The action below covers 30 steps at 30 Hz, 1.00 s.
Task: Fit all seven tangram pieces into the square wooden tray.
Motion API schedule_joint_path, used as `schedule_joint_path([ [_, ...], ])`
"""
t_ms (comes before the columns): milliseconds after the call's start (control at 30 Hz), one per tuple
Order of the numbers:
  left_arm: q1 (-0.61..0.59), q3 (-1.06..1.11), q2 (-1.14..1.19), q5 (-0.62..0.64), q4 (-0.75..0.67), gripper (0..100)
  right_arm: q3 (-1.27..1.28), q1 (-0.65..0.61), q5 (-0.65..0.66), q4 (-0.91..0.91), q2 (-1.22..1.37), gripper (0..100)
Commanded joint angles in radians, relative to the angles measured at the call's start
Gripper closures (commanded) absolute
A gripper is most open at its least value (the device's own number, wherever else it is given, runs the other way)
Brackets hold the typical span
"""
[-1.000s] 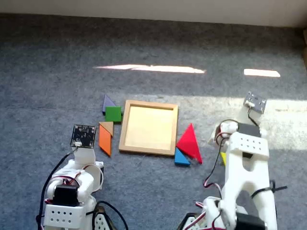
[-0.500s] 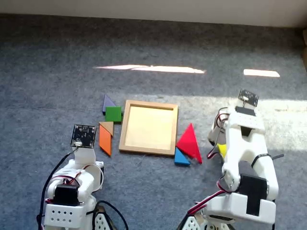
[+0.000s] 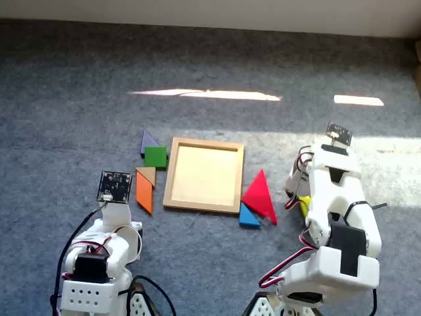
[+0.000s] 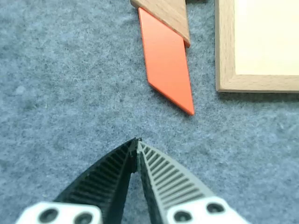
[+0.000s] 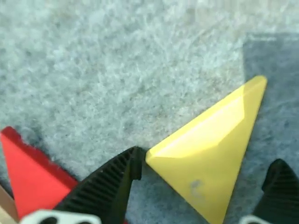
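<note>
Progress was none, as far as one could judge: the square wooden tray [image 3: 207,143] in the middle of the high view held no piece. Left of it lay the purple triangle [image 3: 148,141], green square [image 3: 156,157], wooden triangle [image 3: 147,175] and orange parallelogram [image 3: 144,191]. Right of it lay the red triangle [image 3: 260,194] and blue triangle [image 3: 248,216]. Further right, the right gripper [image 5: 207,165] stood open astride the yellow triangle [image 5: 210,154], perhaps touching one corner. The left gripper [image 4: 136,154], closed on nothing, rested near the orange parallelogram. All seven placements remained.

No legible text or signs anywhere.
</note>
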Motion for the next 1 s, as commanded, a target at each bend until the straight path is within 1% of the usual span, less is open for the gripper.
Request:
schedule_joint_path([
  [0,0.007,0.019,-0.031,-0.008,0.005,99,-0.044,0.022,0.014,-0.022,-0.018,60.9],
  [167,0.007,0.019,-0.031,-0.008,0.005,99,-0.042,0.024,0.014,-0.021,-0.018,61.1],
  [367,0.007,0.019,-0.031,-0.008,0.005,99,-0.047,0.024,0.015,-0.021,-0.018,70.3],
  [567,0.007,0.019,-0.031,-0.008,0.005,99,-0.047,0.025,0.015,-0.021,-0.018,70.5],
  [800,0.007,0.019,-0.031,-0.008,0.005,99,-0.048,0.061,0.017,-0.021,-0.021,70.6],
  [967,0.007,0.019,-0.031,-0.008,0.005,99,-0.058,0.054,0.112,0.033,-0.028,70.6],
])
